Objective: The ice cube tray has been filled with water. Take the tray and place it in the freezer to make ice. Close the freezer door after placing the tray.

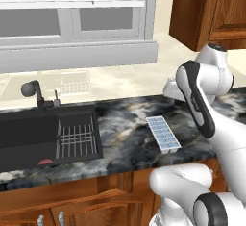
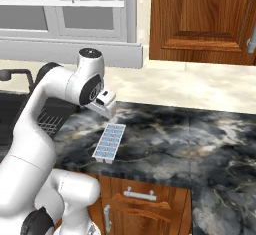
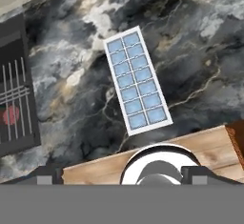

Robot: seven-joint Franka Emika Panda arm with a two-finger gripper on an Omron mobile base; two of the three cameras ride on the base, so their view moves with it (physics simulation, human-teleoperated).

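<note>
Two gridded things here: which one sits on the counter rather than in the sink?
The ice cube tray: white, blue cells, lying on the marble counter. The light grey wire rack sits in the sink.

no readable text, labels or signs

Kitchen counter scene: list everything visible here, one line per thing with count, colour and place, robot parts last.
ice cube tray: one, white-grey with pale blue water in two rows of cells, flat on the counter near its front edge, right of the sink.
counter: one, dark marbled stone, across the scene.
sink: one, black, set into the counter at left.
dish rack: one, light grey wire, in the sink's right part.
faucet: one, dark, behind the sink.
red item: one, under the rack wires; too small to identify.
window: one, grey frame, white blinds, above the sink.
cupboards: brown wood, above the counter and below it.
arm: one, white with dark joints, raised over the counter.
gripper: one, dark tips, open, above the tray.
</note>
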